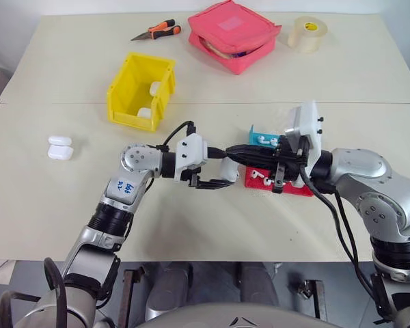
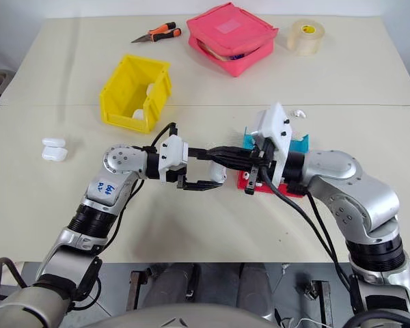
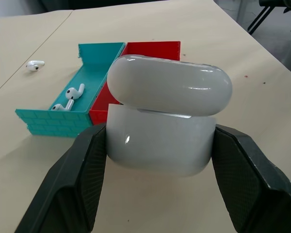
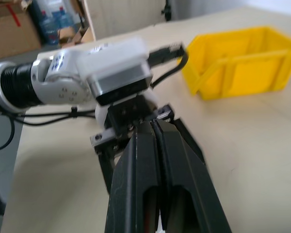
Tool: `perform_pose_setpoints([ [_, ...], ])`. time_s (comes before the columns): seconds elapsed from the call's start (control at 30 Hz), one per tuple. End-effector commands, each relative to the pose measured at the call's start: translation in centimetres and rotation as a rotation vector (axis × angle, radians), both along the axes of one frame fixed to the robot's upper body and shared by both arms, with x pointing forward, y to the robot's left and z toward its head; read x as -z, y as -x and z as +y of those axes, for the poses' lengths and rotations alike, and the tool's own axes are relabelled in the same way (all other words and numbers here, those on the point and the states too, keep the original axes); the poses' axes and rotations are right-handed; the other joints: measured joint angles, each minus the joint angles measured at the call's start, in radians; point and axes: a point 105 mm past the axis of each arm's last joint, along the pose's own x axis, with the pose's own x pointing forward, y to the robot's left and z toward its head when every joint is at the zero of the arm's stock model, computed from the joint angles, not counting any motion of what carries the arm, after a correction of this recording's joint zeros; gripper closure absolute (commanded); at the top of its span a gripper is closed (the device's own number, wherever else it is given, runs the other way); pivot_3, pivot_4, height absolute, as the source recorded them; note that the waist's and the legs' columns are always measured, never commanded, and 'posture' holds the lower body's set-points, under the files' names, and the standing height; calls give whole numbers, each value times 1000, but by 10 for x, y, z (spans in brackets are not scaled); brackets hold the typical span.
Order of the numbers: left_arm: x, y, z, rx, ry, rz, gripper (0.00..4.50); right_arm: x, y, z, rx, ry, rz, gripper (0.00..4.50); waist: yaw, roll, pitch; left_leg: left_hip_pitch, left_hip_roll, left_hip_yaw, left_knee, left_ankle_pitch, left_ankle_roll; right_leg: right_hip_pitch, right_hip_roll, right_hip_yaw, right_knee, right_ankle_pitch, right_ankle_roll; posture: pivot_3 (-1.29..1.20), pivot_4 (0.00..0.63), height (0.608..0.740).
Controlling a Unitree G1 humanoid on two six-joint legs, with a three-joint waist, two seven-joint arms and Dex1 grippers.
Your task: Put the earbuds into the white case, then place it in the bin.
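Left hand [image 3: 155,194] grips the glossy, slippery white case [image 3: 162,141] by its sides; right hand [image 4: 157,145] pinched closed.

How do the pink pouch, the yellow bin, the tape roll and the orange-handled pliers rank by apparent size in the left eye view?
1. pink pouch
2. yellow bin, looking nearly alike
3. orange-handled pliers, long but thin
4. tape roll, close to the pliers

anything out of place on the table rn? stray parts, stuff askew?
One earbud lies loose on the table, outside the teal tray that holds two others. The white case held between the left gripper's fingers has its lid sitting skewed over the body, not seated flush. Nothing looks spilled or broken.
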Motion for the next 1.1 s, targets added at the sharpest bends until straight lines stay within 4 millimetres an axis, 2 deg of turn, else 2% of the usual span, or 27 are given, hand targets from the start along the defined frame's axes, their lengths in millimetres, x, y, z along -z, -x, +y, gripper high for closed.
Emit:
perform_pose_setpoints([
  [0.03, -10, 6, -2, 16, 33, -47, 1639, 6, 3, -7, 6, 38, 20, 4437, 2, 0, 0, 0, 0, 0, 0, 0, 0, 0, 0, 0, 0, 0, 0, 0, 150, 740],
  [0.2, -20, 13, 0, 44, 114, -49, 1639, 26, 5, -32, 77, 88, 63, 4437, 3, 0, 0, 0, 0, 1, 0, 0, 0, 0, 0, 0, 0, 0, 0, 0, 150, 740],
  [0.3, -27, 17, 2, 63, 180, -73, 1639, 27, 8, -45, 111, 68, 60, 4437, 3, 0, 0, 0, 0, 1, 0, 0, 0, 0, 0, 0, 0, 0, 0, 0, 150, 740],
  [0.47, -24, 17, 19, 23, 233, -38, 1639, 22, 10, -64, 209, -25, -11, 4437, 3, 0, 0, 1, 0, 1, 0, 0, 0, 0, 0, 0, 0, 0, 0, 0, 150, 740],
  [0.57, -27, 16, 41, -76, 304, -17, 1639, 17, 26, -71, 200, -73, -98, 3819, 2, 0, 0, 1, 0, 2, -1, 0, 0, 0, 0, 0, 0, 0, 0, 0, 150, 740],
  [0.63, -30, 11, 56, -183, 356, 5, 1639, 15, 34, -71, 191, -82, -169, 3168, 1, 0, 0, 1, 1, 2, -1, 0, 0, 0, 0, 1, 0, 0, 0, 0, 150, 740],
  [0.77, -34, -10, 100, -495, 407, -4, 1639, 10, 35, -73, 244, -88, -304, 1884, 2, 0, 0, 2, 1, 2, 0, 0, 0, 1, 0, 1, 1, 0, 0, 0, 150, 740],
  [0.83, -43, -20, 131, -684, 478, -18, 1639, 5, 33, -74, 279, -116, -356, 1193, 2, 0, 0, 3, 1, 2, 0, 0, 0, 1, 0, 1, 2, 0, 0, 0, 150, 740],
  [0.93, -52, -26, 157, -827, 559, 2, 1639, 3, 31, -72, 292, -134, -389, 204, 2, 0, 0, 3, 1, -1, 0, 0, 0, 0, 0, 2, 2, 0, 0, 0, 150, 740],
  [1.0, -51, -37, 171, -929, 554, 57, 1639, 4, 29, -71, 290, -137, -383, 80, 5, 0, 0, 3, 1, -4, 0, 0, 0, 0, 0, 3, 2, 0, 0, 0, 150, 740],
  [1.1, -62, -58, 179, -1014, 576, 88, 1639, 5, 26, -71, 285, -120, -391, 80, 10, -1, 0, 2, 0, -7, 1, 0, 0, 2, 0, 2, 2, 0, 0, 0, 150, 740],
])
